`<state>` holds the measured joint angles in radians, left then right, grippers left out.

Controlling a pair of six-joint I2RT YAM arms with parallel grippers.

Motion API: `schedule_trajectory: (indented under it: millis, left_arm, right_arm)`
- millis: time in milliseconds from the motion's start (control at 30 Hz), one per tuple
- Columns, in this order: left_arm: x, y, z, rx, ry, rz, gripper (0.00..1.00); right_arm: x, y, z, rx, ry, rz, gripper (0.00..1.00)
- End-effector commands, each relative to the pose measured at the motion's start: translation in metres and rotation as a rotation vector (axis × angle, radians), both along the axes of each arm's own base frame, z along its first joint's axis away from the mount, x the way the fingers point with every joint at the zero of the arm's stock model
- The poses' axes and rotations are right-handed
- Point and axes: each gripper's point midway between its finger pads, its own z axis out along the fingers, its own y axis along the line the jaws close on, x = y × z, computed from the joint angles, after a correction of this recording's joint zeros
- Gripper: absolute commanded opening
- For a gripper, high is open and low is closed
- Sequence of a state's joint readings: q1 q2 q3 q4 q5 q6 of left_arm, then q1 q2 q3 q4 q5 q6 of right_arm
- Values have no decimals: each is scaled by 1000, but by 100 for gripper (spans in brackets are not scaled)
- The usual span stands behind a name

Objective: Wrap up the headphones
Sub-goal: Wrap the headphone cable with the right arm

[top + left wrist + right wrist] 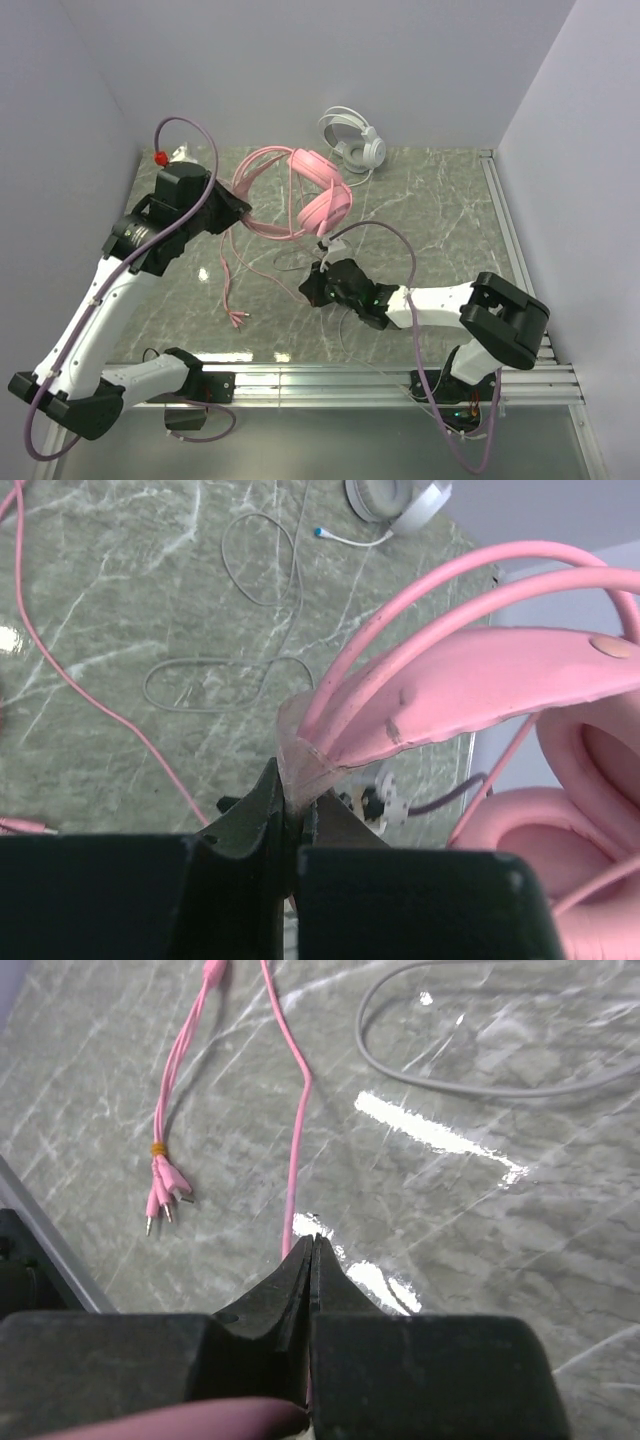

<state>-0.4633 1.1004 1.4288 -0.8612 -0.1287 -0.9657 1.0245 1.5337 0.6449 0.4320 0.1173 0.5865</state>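
No writing, brand or number can be read on the pink headset [325, 195] or the white headset [357, 142]

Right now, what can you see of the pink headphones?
The all-pink padded over-ear headphones have two thin hoops over a soft band and puffy round earcups. The left hand pinches one band end. Their long thin pink cable trails over the grey marbled table, pinched by the right hand, ending in small plugs.

Marbled table [440, 220] with white headphones [372, 150], pink cable [300, 1130]
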Motion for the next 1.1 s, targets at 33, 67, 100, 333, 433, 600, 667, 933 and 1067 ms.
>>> schedule_trajectory:
  millis: [33,67,100,333,433,600,667,933,1067]
  left_arm:
    - [-27,-7,73,-197,-191,-73,0]
    - [-31,-4,75,-197,-200,-72,1]
    - [-33,-3,76,-195,-202,-70,1]
    - [-27,-3,71,-173,-172,-56,0]
    - [-20,-11,74,-183,-155,-74,1]
    - [-9,-15,101,-212,-178,-74,1]
    - [-2,-19,104,-227,-162,-86,1]
    - [16,-14,139,-309,-177,-99,1]
    - [18,-6,149,-336,-200,-79,1]
  right_arm:
    - [3,-14,-2,25,18,-30,0]
    - [3,-15,-1,28,13,-32,0]
    - [4,-15,0,33,5,-31,0]
    - [-13,-3,2,22,-89,113,0]
    - [-20,2,-3,-27,-129,131,0]
    - [-21,0,-13,-112,-198,92,0]
    - [-20,-1,-14,-113,-214,81,0]
    - [-19,-4,-21,-123,-225,69,0]
    - [-16,-7,-18,-108,-237,30,0]
